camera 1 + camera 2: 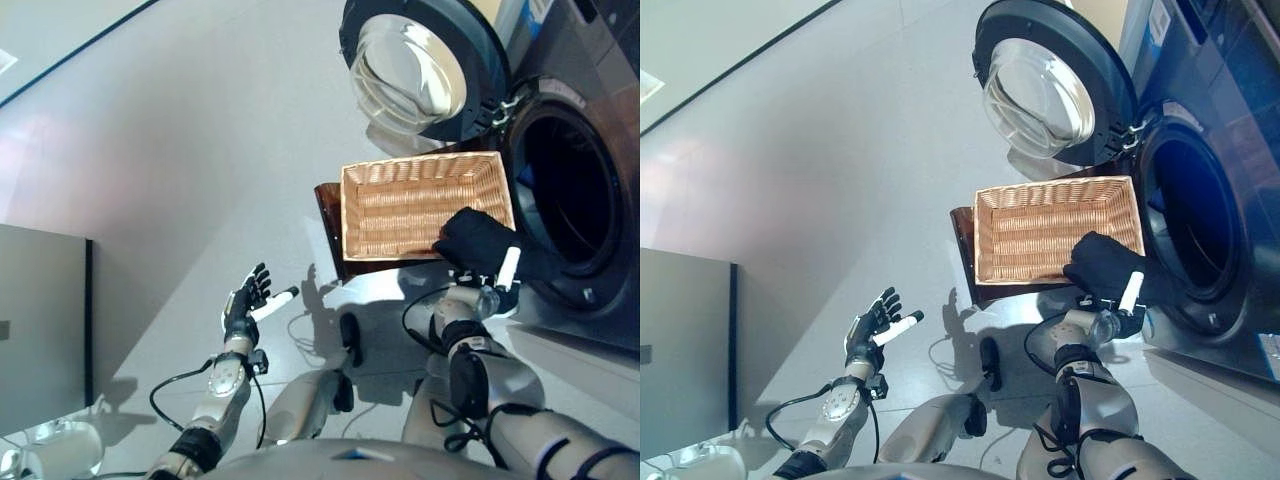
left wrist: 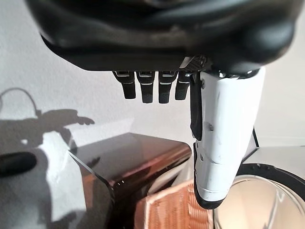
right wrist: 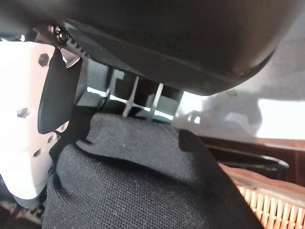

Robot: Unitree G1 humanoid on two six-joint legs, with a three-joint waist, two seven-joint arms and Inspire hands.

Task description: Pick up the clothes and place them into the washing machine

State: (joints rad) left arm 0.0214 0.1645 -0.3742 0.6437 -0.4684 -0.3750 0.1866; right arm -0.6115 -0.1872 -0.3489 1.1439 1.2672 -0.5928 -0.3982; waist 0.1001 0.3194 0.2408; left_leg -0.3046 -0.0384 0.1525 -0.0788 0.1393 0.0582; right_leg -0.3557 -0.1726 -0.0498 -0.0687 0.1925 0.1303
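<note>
The washing machine point(image 1: 575, 190) stands at our three o'clock with its door point(image 1: 420, 65) swung wide, so the drum is ready to load. The empty wicker basket point(image 1: 425, 205) sits beside it. Our right hand point(image 1: 508, 268) has its fingers closed round the black clothes point(image 1: 480, 240) at the basket's corner nearest the drum, while our left hand point(image 1: 245, 300) hangs idle at eight o'clock, fingers spread.

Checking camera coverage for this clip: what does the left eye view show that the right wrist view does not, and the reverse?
Of the two, only the left eye view shows the washing machine's open drum, its swung-open door, the grey cabinet and the idle left robot hand, fingers spread above the floor. Only the right wrist view shows the black cloth's weave up close, bunched against the right robot hand. Both show that cloth held at the wicker basket's near corner, on its dark wooden stand.
</note>
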